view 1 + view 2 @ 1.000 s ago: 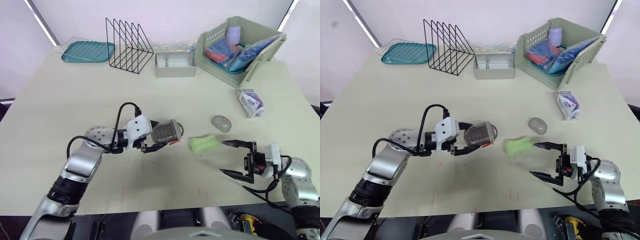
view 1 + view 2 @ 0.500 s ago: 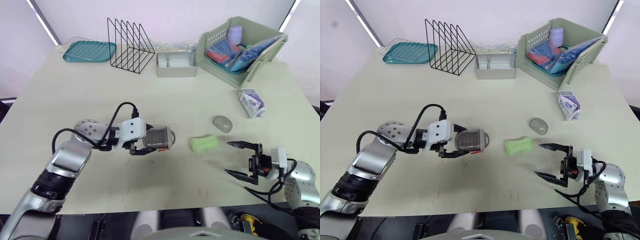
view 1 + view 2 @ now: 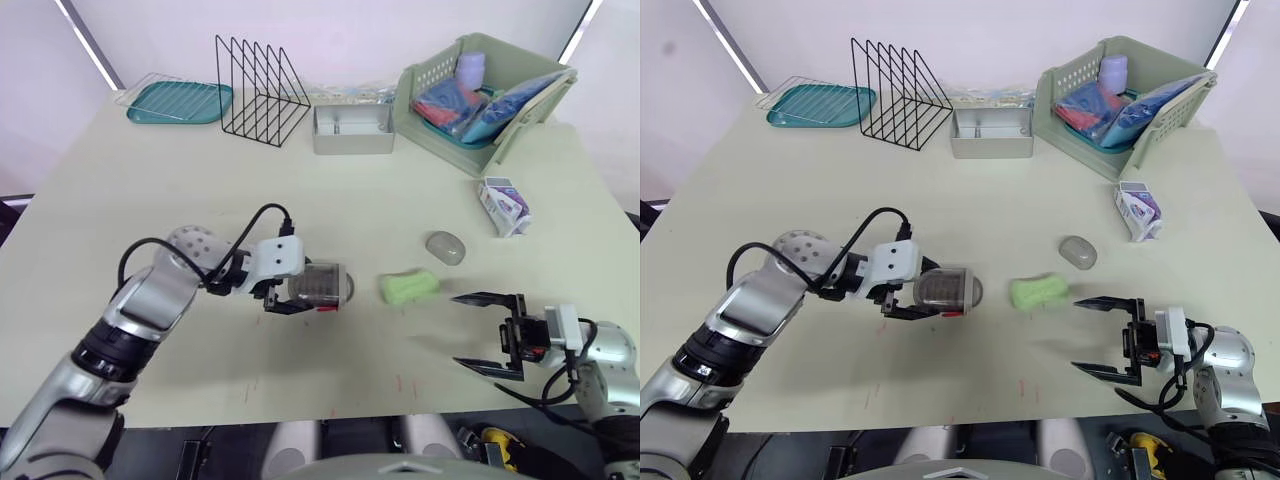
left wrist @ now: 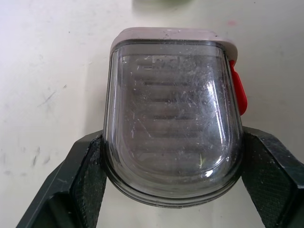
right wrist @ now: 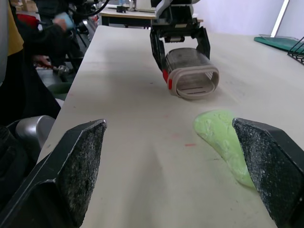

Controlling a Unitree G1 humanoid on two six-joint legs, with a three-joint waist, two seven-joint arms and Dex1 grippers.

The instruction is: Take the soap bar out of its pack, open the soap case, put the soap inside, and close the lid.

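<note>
- Since a second ago, your right gripper [image 3: 457, 330] has backed off the soap bar [image 3: 408, 286], fingers spread wide.
- Your left gripper [image 3: 303, 290] clamps the soap case [image 3: 320, 285] on its side, mouth toward the soap; the case is empty.
- Judged step: insertion. Next, pick the soap off the table [image 3: 150, 170] and slide it in.
- Likely lid [image 3: 444, 247] lies just beyond.

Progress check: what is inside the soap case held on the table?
The soap case shows only its ribbed floor through open mouth and clear shell; the green soap lies outside on the table. Corners under the fingers of the left end effector are covered.
</note>
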